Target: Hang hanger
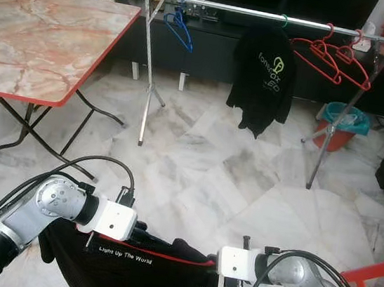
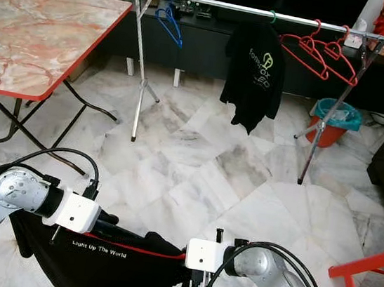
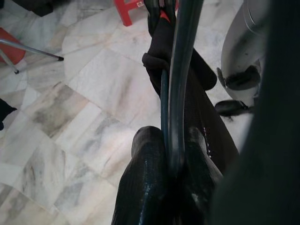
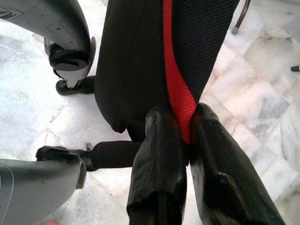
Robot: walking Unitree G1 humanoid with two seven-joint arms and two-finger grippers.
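Printed in white on the black shirt (image 1: 126, 266): "Light Up The World"; shirt trimmed with a red stripe along its top edge, stretched low between both arms, long axis running left to right across the robot's front — above the marble floor (image 1: 203, 166). Left gripper (image 3: 171, 154) with jaws clamped on a dark blue-green hanger (image 3: 180, 70) and the shirt fabric over it; hanger's bar running straight away from the jaws toward the other arm. Right gripper (image 4: 187, 140) with jaws pinched together on the shirt's red seam.

Ahead, a silver clothes rail (image 1: 265, 14) on tripod legs, carrying a blue hanger (image 1: 179, 29), two red hangers (image 1: 334, 57) and a hung black shirt (image 1: 263, 78) — green logo, lettering too small to read. Marble-topped folding table (image 1: 44, 32) to the left.
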